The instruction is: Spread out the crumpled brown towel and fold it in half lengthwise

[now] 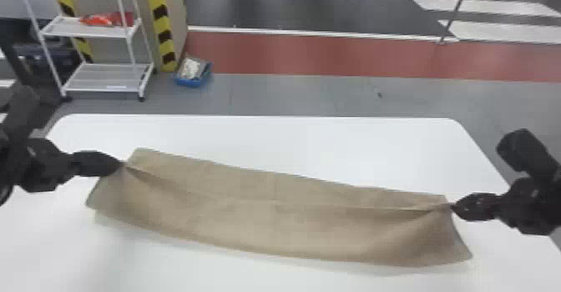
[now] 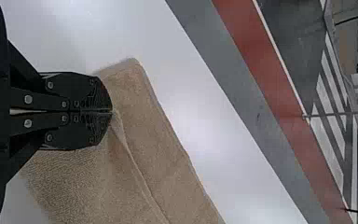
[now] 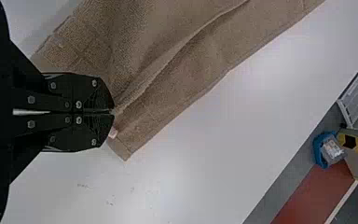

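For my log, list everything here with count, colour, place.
table: one, white, in front
towel: one, brown, stretched over table
rack: one, white, beyond table, left
items: count unclear, red, high on rack
bin: one, blue, beside rack
striped posts: two, yellow-black, behind rack
pole: one, grey, far right
floor: one, grey and red, beyond table
arms: two, black, either side
left tool: one, black, towel's left end
right tool: one, black, towel's right end
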`<state>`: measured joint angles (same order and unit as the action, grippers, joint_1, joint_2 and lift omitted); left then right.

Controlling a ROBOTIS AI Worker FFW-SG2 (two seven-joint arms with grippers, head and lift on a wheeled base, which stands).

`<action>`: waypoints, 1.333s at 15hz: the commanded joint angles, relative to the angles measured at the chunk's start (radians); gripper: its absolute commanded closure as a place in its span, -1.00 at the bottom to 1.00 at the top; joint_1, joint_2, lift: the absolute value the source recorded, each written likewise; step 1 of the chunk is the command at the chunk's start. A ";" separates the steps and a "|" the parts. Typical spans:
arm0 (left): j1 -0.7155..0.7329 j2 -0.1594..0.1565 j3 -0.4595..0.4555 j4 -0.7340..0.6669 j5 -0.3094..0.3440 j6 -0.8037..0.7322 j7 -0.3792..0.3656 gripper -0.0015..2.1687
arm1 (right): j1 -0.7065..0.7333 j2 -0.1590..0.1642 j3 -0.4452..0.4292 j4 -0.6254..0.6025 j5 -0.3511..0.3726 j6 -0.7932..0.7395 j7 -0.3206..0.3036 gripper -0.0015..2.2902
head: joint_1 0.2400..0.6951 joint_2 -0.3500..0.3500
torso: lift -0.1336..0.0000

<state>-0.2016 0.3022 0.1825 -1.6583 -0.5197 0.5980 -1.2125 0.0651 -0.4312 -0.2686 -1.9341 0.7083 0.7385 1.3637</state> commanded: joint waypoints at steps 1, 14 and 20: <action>-0.039 0.012 -0.001 0.005 -0.005 0.015 -0.004 0.43 | -0.018 0.000 -0.020 0.018 -0.006 0.000 0.003 0.42 | 1.00 -0.28 | -0.86; -0.194 0.018 -0.113 0.212 -0.062 0.012 0.022 0.43 | -0.050 0.020 -0.035 0.078 0.011 0.000 0.003 0.42 | 1.00 -0.33 | -0.86; -0.206 0.012 -0.152 0.226 -0.065 0.012 0.036 0.42 | -0.060 0.045 -0.031 0.078 -0.001 0.012 0.003 0.42 | 1.00 -0.33 | -0.86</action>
<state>-0.4052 0.3153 0.0427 -1.4369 -0.5837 0.6098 -1.1765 0.0063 -0.3920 -0.3002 -1.8561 0.7123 0.7505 1.3637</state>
